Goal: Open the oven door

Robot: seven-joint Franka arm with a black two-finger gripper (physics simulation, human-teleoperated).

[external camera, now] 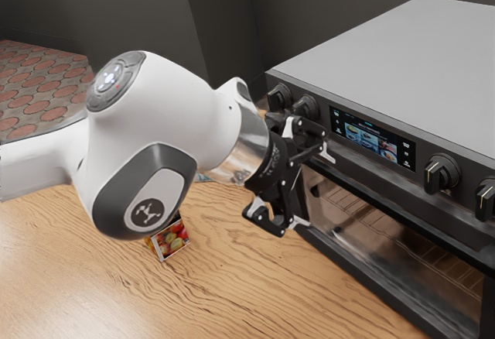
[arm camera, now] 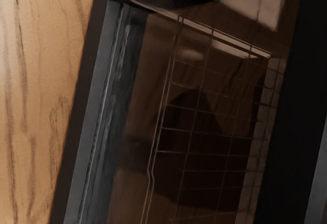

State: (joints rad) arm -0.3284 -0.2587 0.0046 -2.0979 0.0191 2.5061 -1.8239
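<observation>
My gripper (external camera: 315, 190) is open in front of the oven's left part in the exterior view, its two fingertips spread apart with nothing seen between them. The oven door (external camera: 387, 242) looks closed, a dark-framed glass panel below the control panel. Along its upper side runs a dark bar (external camera: 410, 211), with the gripper close to that bar's left end; whether they touch I cannot tell. In the wrist view the door's glass (arm camera: 204, 132) faces my hand, with rack wires visible through it and a broad black band (arm camera: 286, 116) beside it.
The grey oven top (external camera: 394, 53), several knobs (external camera: 442, 172) and a lit display (external camera: 371, 139) lie above the door. A small box with a fruit picture (external camera: 170, 240) is on the wooden table (external camera: 232, 292), which also borders the door's frame in the wrist view.
</observation>
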